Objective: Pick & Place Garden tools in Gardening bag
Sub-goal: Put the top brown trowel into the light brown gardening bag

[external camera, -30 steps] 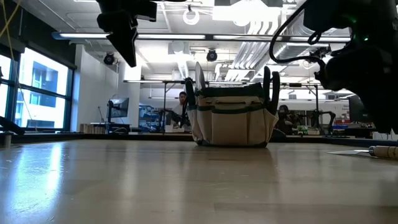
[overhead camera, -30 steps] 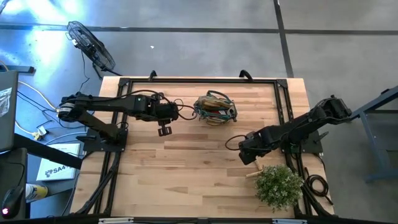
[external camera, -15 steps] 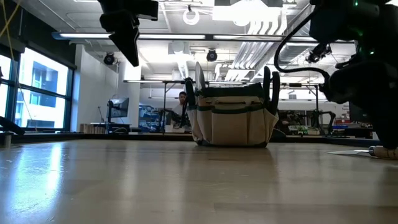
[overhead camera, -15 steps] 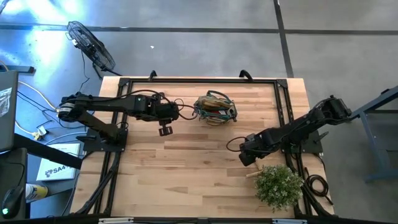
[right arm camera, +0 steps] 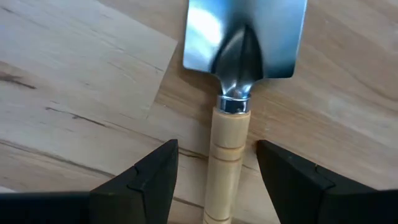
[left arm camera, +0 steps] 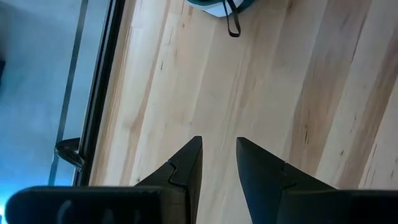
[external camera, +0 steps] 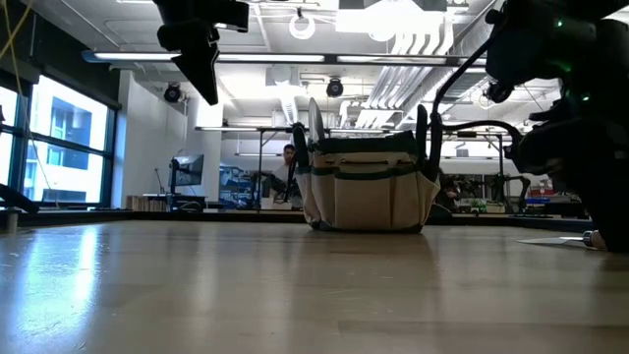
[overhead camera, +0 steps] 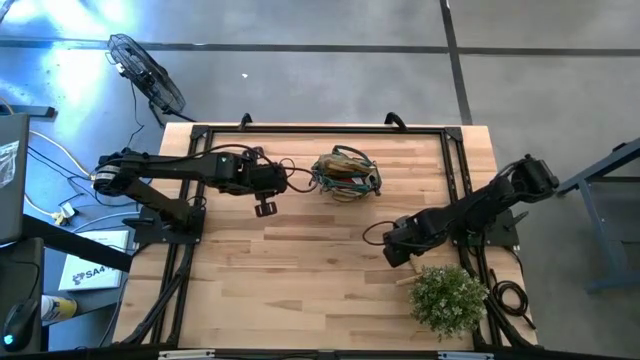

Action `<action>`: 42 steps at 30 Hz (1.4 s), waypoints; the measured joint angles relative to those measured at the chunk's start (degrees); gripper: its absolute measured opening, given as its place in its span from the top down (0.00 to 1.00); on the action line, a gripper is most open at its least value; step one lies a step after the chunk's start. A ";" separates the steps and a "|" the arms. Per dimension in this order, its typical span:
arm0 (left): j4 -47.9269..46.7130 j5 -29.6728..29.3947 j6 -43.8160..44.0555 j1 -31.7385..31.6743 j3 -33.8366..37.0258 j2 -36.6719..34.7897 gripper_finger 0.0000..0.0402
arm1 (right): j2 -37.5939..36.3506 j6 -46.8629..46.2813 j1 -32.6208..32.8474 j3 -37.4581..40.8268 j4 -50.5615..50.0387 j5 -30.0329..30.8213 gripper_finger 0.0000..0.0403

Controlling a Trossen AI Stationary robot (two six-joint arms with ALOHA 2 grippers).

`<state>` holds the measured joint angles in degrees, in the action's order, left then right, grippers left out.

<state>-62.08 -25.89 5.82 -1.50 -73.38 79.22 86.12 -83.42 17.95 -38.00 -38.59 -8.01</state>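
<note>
A trowel lies flat on the table near its right edge, with a metal blade (right arm camera: 245, 37) and a pale wooden handle (right arm camera: 225, 168). My right gripper (right arm camera: 217, 149) points down just above it, open, one finger on each side of the handle and clear of it. In the high view only the handle's end (overhead camera: 405, 280) shows below my right gripper (overhead camera: 400, 250). The gardening bag (overhead camera: 345, 172) stands upright at the far middle with its handles standing up. My left gripper (overhead camera: 265, 208) hangs left of the bag, high above the table, open with nothing between its fingers (left arm camera: 186, 168).
A bushy green plant (overhead camera: 447, 297) stands at the near right corner, close beside the trowel and my right arm. A dark frame (overhead camera: 300, 130) runs along the table's far and side edges. Bare wood lies across the table's middle and near left.
My right gripper has sunk toward the trowel on the table, still pointing down with its fingers equally far apart. The trowel has stayed where it was.
</note>
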 joint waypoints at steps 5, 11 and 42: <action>0.04 -0.49 0.00 0.00 0.00 -0.02 0.77 | 2.12 0.33 0.48 -0.24 -0.20 -0.10 0.47; 0.09 -0.50 0.00 0.00 0.00 -0.02 0.77 | 1.97 -0.41 0.42 -0.22 -0.99 0.20 0.52; -3.34 6.69 -0.19 0.02 -0.04 -0.06 0.77 | -4.09 4.90 5.17 -3.64 5.92 15.26 0.87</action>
<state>-65.43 -19.21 5.64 -1.48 -73.43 79.15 82.03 -78.52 23.13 -41.64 -32.67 7.25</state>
